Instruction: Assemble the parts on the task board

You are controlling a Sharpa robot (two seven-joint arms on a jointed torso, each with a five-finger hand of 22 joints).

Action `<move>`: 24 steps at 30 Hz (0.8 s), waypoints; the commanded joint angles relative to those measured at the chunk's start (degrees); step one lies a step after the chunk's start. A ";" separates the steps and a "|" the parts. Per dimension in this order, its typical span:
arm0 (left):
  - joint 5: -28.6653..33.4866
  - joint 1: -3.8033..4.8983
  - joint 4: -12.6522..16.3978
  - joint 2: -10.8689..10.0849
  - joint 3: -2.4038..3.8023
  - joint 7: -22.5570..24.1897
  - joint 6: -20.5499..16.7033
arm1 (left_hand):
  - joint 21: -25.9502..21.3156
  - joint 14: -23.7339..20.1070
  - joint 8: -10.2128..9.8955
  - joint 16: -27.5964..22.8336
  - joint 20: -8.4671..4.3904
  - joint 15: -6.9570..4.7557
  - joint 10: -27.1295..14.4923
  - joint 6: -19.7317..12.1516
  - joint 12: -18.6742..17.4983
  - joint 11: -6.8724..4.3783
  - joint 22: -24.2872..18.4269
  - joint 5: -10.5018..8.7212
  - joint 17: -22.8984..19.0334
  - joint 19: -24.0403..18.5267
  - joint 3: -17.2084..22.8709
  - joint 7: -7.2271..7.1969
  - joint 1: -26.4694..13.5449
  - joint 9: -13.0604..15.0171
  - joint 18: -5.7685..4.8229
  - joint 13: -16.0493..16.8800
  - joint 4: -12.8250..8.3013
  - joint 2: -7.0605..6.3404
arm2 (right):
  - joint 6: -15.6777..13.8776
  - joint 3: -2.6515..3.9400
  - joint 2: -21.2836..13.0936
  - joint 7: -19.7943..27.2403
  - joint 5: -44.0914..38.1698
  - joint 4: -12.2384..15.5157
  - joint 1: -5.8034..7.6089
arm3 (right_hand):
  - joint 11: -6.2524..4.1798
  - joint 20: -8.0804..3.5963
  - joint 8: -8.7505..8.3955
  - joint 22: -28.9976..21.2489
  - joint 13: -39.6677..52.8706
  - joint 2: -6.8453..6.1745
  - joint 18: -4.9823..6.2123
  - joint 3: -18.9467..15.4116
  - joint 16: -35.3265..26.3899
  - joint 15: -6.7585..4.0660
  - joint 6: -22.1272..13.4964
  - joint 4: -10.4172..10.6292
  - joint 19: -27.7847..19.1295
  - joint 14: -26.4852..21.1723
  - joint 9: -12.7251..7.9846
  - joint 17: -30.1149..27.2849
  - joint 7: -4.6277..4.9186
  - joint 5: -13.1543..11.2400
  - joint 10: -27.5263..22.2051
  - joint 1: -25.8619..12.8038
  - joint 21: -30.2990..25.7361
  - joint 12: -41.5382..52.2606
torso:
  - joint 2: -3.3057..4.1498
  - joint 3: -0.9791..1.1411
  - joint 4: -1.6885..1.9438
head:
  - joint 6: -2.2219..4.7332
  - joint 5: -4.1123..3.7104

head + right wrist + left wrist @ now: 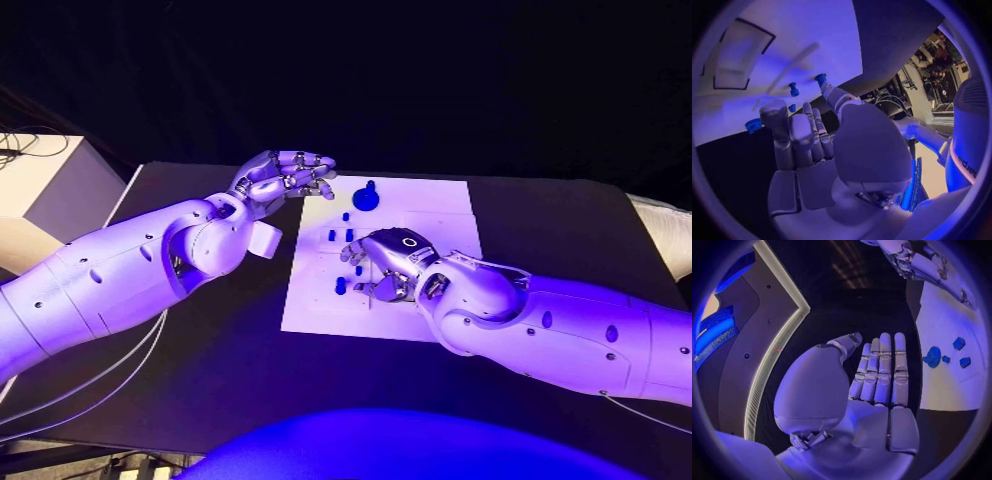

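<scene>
The white task board point(433, 215) lies in the middle of the black table. A large round blue part point(366, 197) sits near its far edge, and small blue parts point(340, 235) stand below it, with one more point(342, 286) nearer me. My right hand point(387, 262) moves above the board's middle with its fingers stretched toward the small blue pegs point(794, 89), holding nothing. My left hand point(284, 178) hovers off the board's far left corner, its fingers point(881, 370) partly curled and empty. The round part point(932, 357) lies just beyond them.
A pale box point(43, 190) stands at the table's left edge. A shallow rectangular recess point(739, 55) marks the board ahead of my right hand. Cables hang off the table's left front. Black table surface point(562, 230) lies open to the board's right.
</scene>
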 commanded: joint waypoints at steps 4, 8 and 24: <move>-0.05 -0.17 0.00 0.00 0.01 0.43 1.51 | -1.48 -0.83 -0.23 -1.80 0.40 0.47 0.04 0.24 -0.34 0.44 -0.91 0.04 0.14 -0.30 0.11 0.11 -0.06 -0.02 0.51 0.20 0.58 0.56 | -0.55 0.55 -5.24 8.99 14.37 2.60 2.20 | 0.18 -0.12 0.39 0.90 0.21 0.97 -0.05 2.84 0.56 -0.16 1.73 1.14 1.42 0.51 -0.05 0.74 1.79 0.09 4.07 0.94 1.87 3.10 | -0.27 -0.12 -0.33 | 0.00 -0.39; -0.05 -0.23 -0.21 0.00 0.01 0.74 2.07 | -2.00 -0.95 -0.12 -2.74 0.47 0.48 0.23 0.41 -0.39 0.35 -1.40 0.04 0.12 -0.28 0.22 -0.07 0.11 0.05 0.56 0.26 0.67 0.69 | 1.47 0.83 -9.48 11.71 24.12 4.35 4.26 | -0.71 -0.38 1.96 1.32 1.46 0.73 -0.08 4.81 0.66 -0.73 4.10 1.69 1.73 0.57 0.34 0.75 1.48 0.01 9.10 0.65 2.46 6.30 | -0.56 -0.16 -0.57 | 0.00 -0.58; 0.11 -1.06 -0.31 -0.01 0.00 3.45 0.01 | -2.80 8.24 -3.00 -3.51 -1.13 -1.25 1.98 -3.42 -4.11 -0.66 -4.88 -5.80 6.09 7.54 -6.18 -1.05 -2.18 -0.77 0.71 -0.63 6.57 -1.01 | 9.44 0.62 -21.78 -5.79 41.88 7.38 7.44 | -4.61 -3.29 14.45 9.60 76.24 1.85 -3.16 0.99 17.94 -3.73 5.00 12.37 8.65 6.26 5.83 27.58 -2.62 3.22 27.14 -13.01 20.29 75.75 | -1.78 -0.05 -1.94 | 0.00 -2.16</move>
